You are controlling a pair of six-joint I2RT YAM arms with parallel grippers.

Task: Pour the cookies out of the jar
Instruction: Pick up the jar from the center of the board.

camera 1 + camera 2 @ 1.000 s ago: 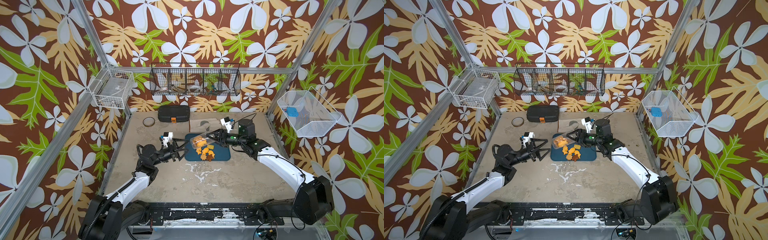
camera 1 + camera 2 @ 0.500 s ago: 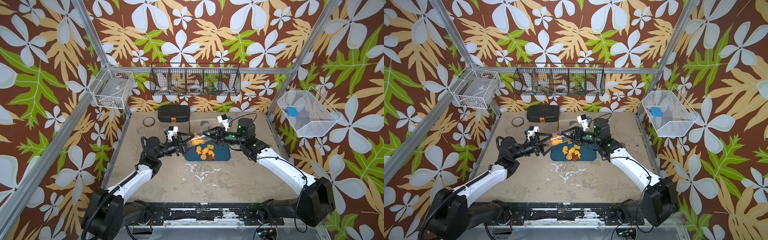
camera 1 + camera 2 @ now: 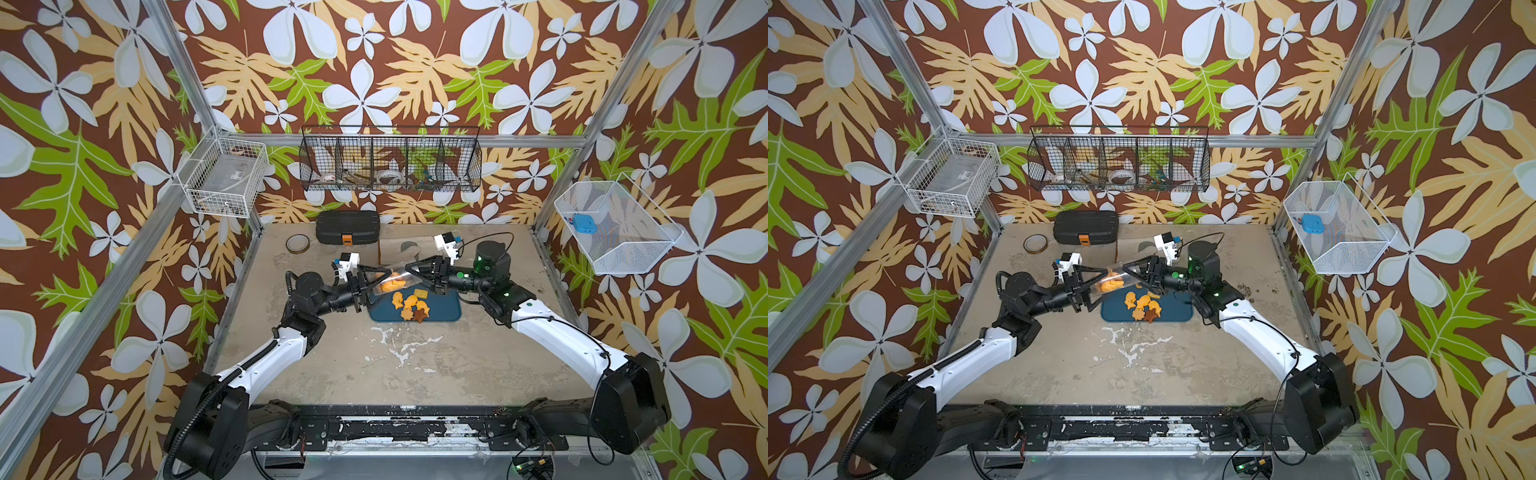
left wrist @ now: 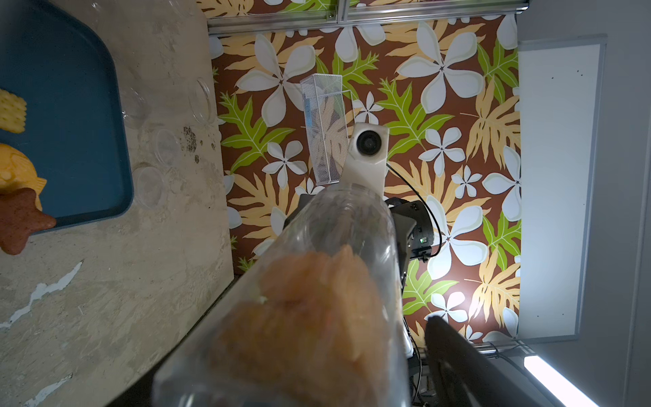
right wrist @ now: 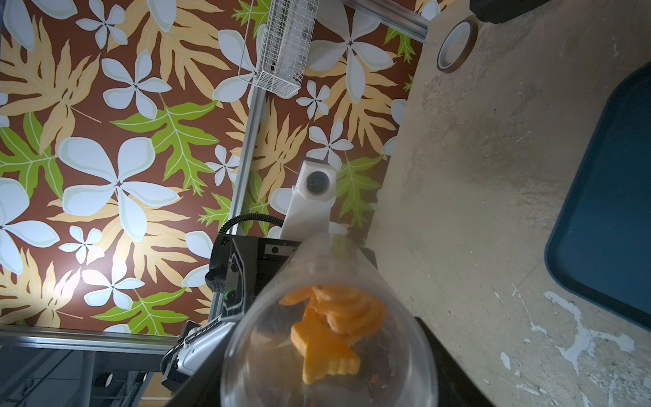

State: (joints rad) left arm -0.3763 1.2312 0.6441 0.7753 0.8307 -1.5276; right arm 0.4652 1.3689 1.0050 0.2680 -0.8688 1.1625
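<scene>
**A:** Where is the clear plastic jar (image 3: 395, 277)?

**B:** It's off the beige tabletop (image 3: 415, 365). It lies almost level between the two arms, above the left end of the dark blue tray (image 3: 446, 309).

**A:** Which arm has it?

**B:** The right gripper (image 3: 413, 276) is clamped on one end, with its fingers drawn in against the wall. The left gripper (image 3: 379, 287) has a finger on each side of the other end. The left wrist view shows a thin gap beside one dark finger (image 4: 458, 359), so I cannot tell whether it is pressing the jar.

**A:** And the cookies?

**B:** Some orange-yellow toy cookies (image 5: 331, 327) are bunched inside the jar, toward the left gripper's end. The loose cookies (image 3: 409, 302) lie on the tray just below the jar, and a brown star cookie (image 3: 420, 316) is among them.
</scene>
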